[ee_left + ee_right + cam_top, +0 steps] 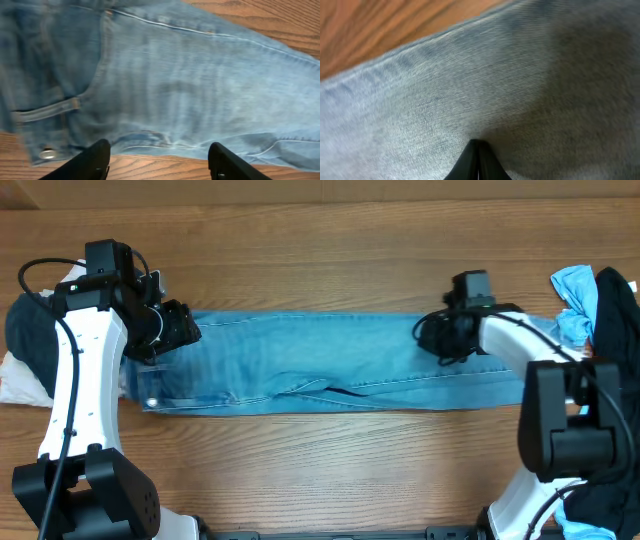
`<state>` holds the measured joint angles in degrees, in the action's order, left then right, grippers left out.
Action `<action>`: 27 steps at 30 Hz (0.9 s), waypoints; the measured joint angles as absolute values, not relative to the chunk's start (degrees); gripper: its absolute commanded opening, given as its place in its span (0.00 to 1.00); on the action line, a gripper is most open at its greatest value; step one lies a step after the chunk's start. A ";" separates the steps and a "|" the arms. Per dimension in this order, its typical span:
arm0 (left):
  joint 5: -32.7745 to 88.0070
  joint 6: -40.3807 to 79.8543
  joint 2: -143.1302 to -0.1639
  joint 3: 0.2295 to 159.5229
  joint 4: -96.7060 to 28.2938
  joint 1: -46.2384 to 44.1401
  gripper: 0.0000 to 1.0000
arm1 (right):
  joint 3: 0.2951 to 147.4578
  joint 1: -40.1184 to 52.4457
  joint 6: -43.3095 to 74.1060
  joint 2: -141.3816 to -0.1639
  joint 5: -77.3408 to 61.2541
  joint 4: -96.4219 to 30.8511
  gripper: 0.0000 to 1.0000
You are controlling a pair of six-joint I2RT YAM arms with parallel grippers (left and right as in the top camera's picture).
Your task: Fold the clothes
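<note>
1. While the right gripper [477,150] is pressed together on the jeans [330,360] at centre-right, caught denim cannot be confirmed.
2. Left gripper [159,152], spread, hovers over the waistband at left; it should pinch both layers.
3. Jeans span mid-frame on the wooden table [320,260]; lift both ends evenly.

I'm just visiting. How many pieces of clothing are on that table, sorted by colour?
Light blue: 1, the long denim jeans
Dark: 2, the navy garment at the left edge and the dark garment at the right edge
White: 1, the crumpled white garment under the navy one
Sky blue: 1, the small bright sky-blue cloth
Total: 5
</note>
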<state>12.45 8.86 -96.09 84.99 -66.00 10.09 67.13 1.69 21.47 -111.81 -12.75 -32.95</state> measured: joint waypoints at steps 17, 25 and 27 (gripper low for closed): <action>8.49 6.85 -100.95 84.99 -60.80 10.09 0.84 | 77.95 -13.67 19.35 -115.68 -20.95 -50.76 0.43; 10.98 5.15 -109.32 84.62 -46.24 10.09 0.89 | 82.83 -12.91 11.88 -111.04 -30.65 -57.30 0.53; 11.09 4.23 -109.32 84.66 -43.70 10.09 0.89 | 82.85 -12.80 10.94 -111.00 -31.14 -58.19 0.53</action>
